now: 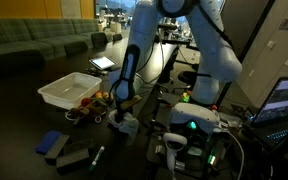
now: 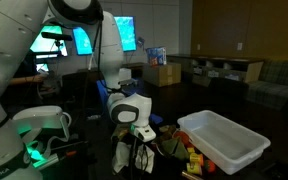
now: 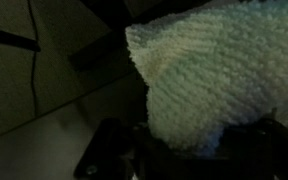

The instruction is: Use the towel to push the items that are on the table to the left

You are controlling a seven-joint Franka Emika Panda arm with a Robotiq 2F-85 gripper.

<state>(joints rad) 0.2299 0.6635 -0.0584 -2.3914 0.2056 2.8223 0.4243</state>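
Note:
A white knitted towel [image 3: 214, 75] fills most of the wrist view and hangs from my gripper [image 3: 184, 150], which is shut on it. In both exterior views the gripper [image 1: 121, 106] [image 2: 132, 128] points down over the dark table, with the towel [image 1: 128, 123] [image 2: 124, 155] dangling below it, close to the surface. A heap of small colourful items [image 1: 88, 104] [image 2: 190, 157] lies right beside the towel, next to a white bin. The jaws themselves are dark and mostly hidden by the cloth.
A white plastic bin [image 1: 70, 90] [image 2: 224, 140] stands beside the items. A blue block [image 1: 51, 143], a dark box [image 1: 72, 158] and a pen-like object [image 1: 97, 155] lie near the table's front. Green-lit equipment [image 1: 191, 125] [image 2: 39, 125] and cables stand close by.

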